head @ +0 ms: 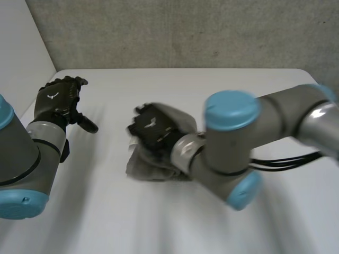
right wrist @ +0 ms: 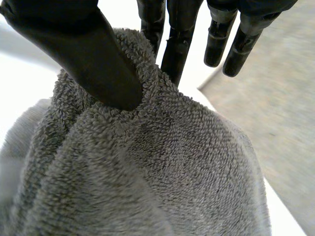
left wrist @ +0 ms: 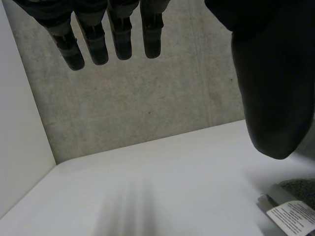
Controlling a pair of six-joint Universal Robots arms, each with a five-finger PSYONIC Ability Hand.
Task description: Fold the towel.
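Head view: towel (head: pixel 143 169) bunched on tabletop (head: pixel 238 90) under right hand (head: pixel 153 132); thumb (right wrist: pixel 93 59) and fingers (right wrist: pixel 179 49) pinch raised fold; left hand (head: pixel 58 100) aside, fingers straight, empty; folding underway; next: carry fold across, flatten.

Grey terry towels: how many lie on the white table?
1. The grey terry towel lies on the white table, pinched by the black right hand; another could hide under its arm.

Grey tubular arms (head: pixel 280 114), rounded light-blue joint caps (head: pixel 232 108); black segmented left hand (head: pixel 55 100) and right hand (head: pixel 153 132), small white mark on each back.
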